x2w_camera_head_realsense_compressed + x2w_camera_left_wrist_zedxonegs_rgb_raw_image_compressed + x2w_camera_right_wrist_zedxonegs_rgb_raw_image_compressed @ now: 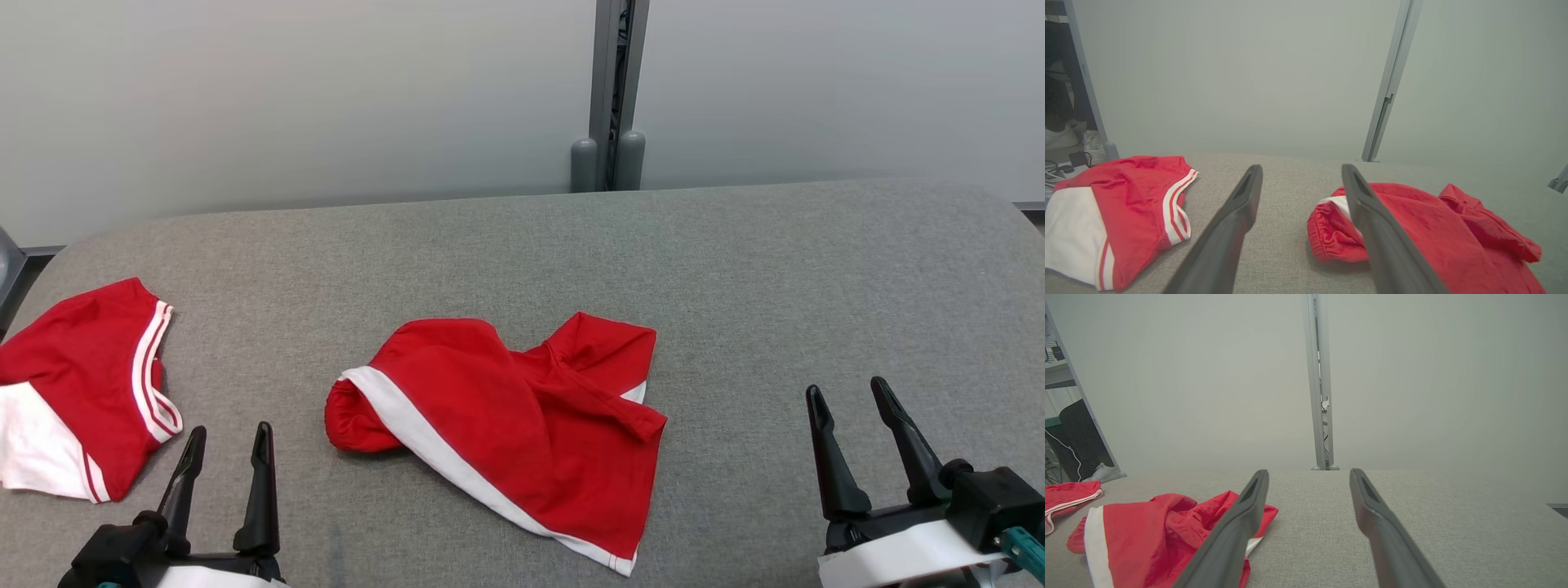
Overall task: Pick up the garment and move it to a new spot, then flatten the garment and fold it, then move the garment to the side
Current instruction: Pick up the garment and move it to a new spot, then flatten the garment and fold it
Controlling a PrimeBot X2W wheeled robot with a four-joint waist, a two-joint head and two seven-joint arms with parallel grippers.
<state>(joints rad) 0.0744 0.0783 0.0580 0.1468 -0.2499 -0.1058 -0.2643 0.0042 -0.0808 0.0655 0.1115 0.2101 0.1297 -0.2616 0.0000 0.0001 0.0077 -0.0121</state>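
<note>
The crumpled red garment lies untouched at the middle of the table, the left tool and right tool flanking it wide open and empty, likely poised for the pick-up.

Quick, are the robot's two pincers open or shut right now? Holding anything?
Left pincer: open, holding nothing.
Right pincer: open, holding nothing.

Dark tapered jaws, white wrist wraps
</note>
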